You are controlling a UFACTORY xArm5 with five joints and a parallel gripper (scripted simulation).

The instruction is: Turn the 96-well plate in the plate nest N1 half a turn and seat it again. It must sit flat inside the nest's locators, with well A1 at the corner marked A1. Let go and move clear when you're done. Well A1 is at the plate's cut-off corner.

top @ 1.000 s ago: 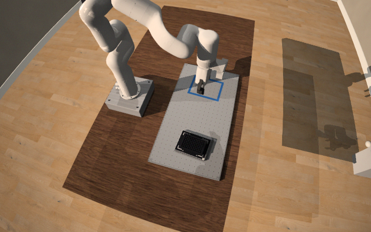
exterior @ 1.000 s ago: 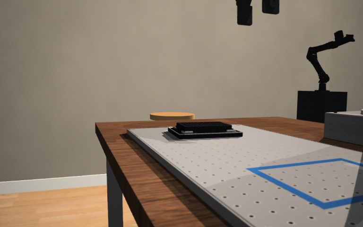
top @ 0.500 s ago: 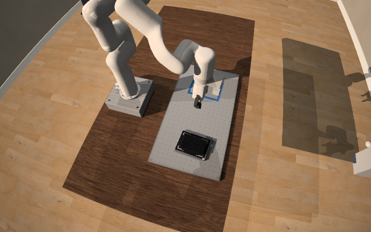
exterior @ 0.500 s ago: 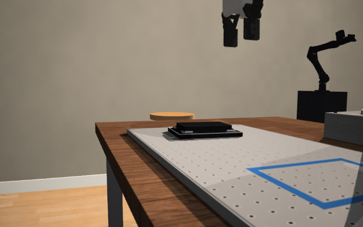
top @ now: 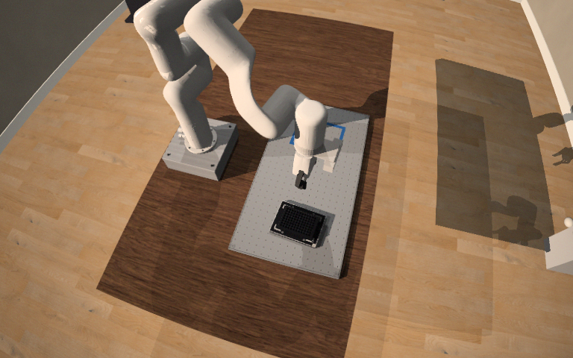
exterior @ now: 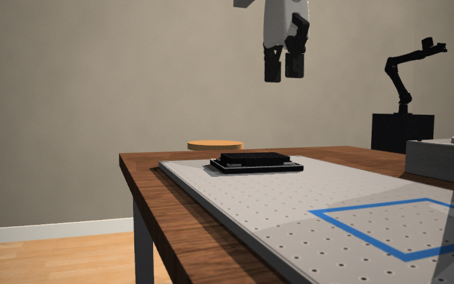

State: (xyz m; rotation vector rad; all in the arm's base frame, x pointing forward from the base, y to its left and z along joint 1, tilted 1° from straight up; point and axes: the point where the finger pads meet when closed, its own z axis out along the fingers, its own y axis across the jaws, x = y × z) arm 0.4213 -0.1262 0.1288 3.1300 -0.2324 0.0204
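A black 96-well plate [top: 299, 221] [exterior: 254, 157] sits flat in the black plate nest [top: 276, 230] [exterior: 260, 168] near the front end of the grey perforated board [top: 262, 211] [exterior: 301, 194]. My gripper [top: 301, 182] [exterior: 284, 71] is open and empty. It hangs high above the board, between the blue marked rectangle and the plate, well clear of both. The plate's cut-off corner is too small to make out.
A blue marked rectangle [top: 341, 131] [exterior: 351, 227] is taped on the board, partly hidden by the arm in the overhead view. The arm's grey base [top: 201, 154] [exterior: 428, 160] stands on the wooden table [top: 177, 236] [exterior: 174, 200] left of the board. A second black arm [exterior: 401, 77] stands far off.
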